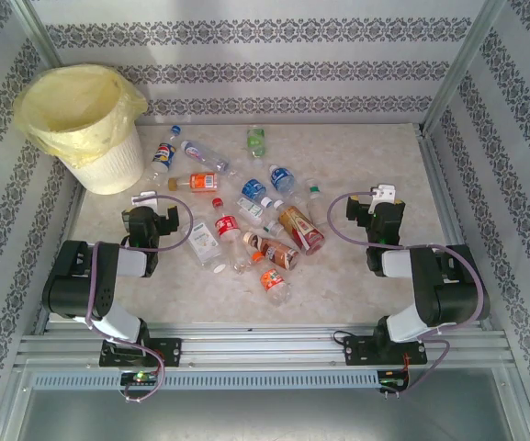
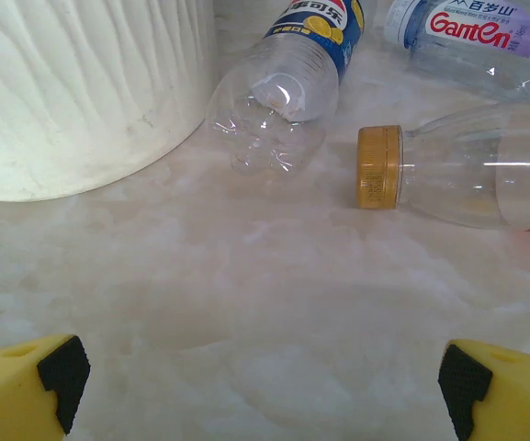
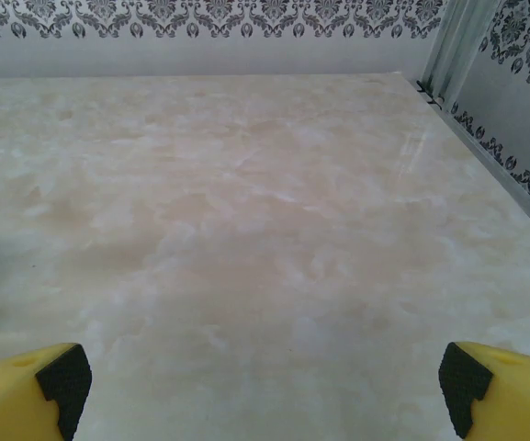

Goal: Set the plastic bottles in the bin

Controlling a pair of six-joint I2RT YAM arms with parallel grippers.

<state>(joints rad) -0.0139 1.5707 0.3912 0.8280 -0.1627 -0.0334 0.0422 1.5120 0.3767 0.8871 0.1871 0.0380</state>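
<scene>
Yellow and black, the left tool (image 2: 265, 381) stands spread to its widest and has hold of nothing, low over bare desk (image 2: 246, 303). The right tool (image 3: 265, 381) is just as wide and just as empty, facing a bare stretch at the desk's right side. Ahead of the left tool lie a yellow-capped bottle (image 2: 457, 175) and a blue-labelled bottle (image 2: 287, 87), both on their sides. The second rests near the ribbed wall of the bin (image 2: 81, 92). The other plastic bottles (image 1: 265, 225) are scattered over the middle of the desk, several touching or crossing. All that I can see lie outside the bin, which stands at the far left corner with a pale yellow bag (image 1: 67, 101) folded over its rim.

Rolling is the likely trouble. These bottles are round, light and smooth, so a finger that arrives first could push one away instead of trapping it. A hard squeeze on a thin clear body could buckle it and squirt it out. Close to the bin, a wide approach risks knocking it. In the heap, a tool may snag two at once. For the right arm the bin is well apart, so a release short of the rim could bounce a bottle back.
</scene>
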